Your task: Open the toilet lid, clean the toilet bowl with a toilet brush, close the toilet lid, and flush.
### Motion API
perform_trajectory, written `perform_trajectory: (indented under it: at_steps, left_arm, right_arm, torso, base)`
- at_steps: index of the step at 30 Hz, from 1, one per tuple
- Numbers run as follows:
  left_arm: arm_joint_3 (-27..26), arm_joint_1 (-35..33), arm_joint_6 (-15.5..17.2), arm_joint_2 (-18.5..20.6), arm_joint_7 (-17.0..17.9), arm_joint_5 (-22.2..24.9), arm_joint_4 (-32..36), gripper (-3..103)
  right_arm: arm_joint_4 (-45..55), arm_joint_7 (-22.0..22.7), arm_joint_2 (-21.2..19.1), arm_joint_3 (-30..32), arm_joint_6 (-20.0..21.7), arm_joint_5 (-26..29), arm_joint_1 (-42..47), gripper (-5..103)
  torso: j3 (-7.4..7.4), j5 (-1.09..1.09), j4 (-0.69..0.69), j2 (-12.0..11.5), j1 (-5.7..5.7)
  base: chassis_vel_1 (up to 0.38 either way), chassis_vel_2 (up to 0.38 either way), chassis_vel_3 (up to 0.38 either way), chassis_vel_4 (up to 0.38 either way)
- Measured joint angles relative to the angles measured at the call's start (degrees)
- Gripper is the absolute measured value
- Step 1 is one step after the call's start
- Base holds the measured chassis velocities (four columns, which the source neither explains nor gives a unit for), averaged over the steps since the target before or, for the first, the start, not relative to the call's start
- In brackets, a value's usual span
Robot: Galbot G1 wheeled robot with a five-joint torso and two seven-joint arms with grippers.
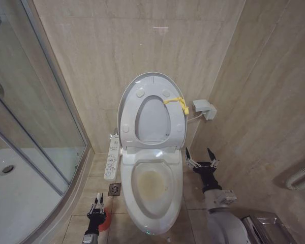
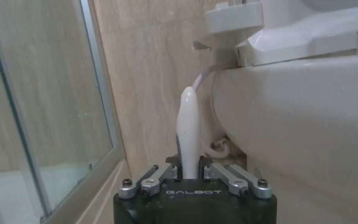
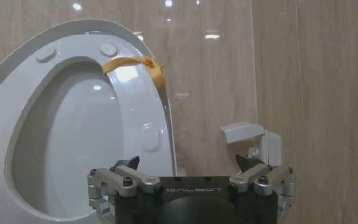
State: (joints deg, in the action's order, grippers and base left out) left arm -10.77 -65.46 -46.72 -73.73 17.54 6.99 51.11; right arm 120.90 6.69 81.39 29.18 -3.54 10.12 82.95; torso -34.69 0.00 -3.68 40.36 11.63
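Your left gripper (image 1: 96, 202) sits low on the floor left of the toilet, pointing forward, its fingers clamped on the white handle of the toilet brush (image 2: 188, 135), which stands upright above a red holder cup (image 1: 106, 219). Your right gripper (image 1: 202, 156) is raised beside the bowl's right rim, fingers spread wide and holding nothing. The toilet lid (image 1: 150, 77) stands open against the wall. The toilet bowl (image 1: 151, 184) shows yellowish staining.

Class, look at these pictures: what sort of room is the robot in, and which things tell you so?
A bathroom, most likely a small tiled one. A toilet bowl stands with its lid raised against the wall, a glass shower enclosure stands beside it, and the left gripper grips a toilet brush.
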Motion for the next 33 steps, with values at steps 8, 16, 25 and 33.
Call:
perform_trajectory:
  at_steps: [8, 16, 25, 33]
  left_arm:
    - [-0.19, -0.90, 0.38, -0.21, 0.24, 0.00, -0.04, 18]
    - [-1.06, -3.21, 2.12, -0.18, 1.80, -0.01, 2.44, 15]
    - [-3.69, -6.47, 2.15, 0.14, 3.45, -2.54, 7.15, 68]
    - [-6.59, -11.61, 3.74, 0.26, 4.61, -5.58, 18.31, 94]
  right_arm:
    - [0.00, 0.00, 0.00, 0.00, 0.00, 0.00, 0.00, 100]
    - [0.00, 0.00, 0.00, 0.00, 0.00, 0.00, 0.00, 100]
    - [0.00, 0.00, 0.00, 0.00, 0.00, 0.00, 0.00, 100]
    - [0.00, 0.00, 0.00, 0.00, 0.00, 0.00, 0.00, 100]
  torso:
    - [0.00, 0.01, 0.01, 0.00, 0.00]
    - [0.00, 0.00, 0.01, 0.00, 0.00]
    - [0.00, -0.01, 0.00, 0.00, 0.00]
    - [0.00, 0.00, 0.00, 0.00, 0.00]
  base:
    - [0.000, 0.000, 0.000, 0.000]
    - [0.000, 0.000, 0.000, 0.000]
    - [0.000, 0.000, 0.000, 0.000]
    - [0.000, 0.000, 0.000, 0.000]
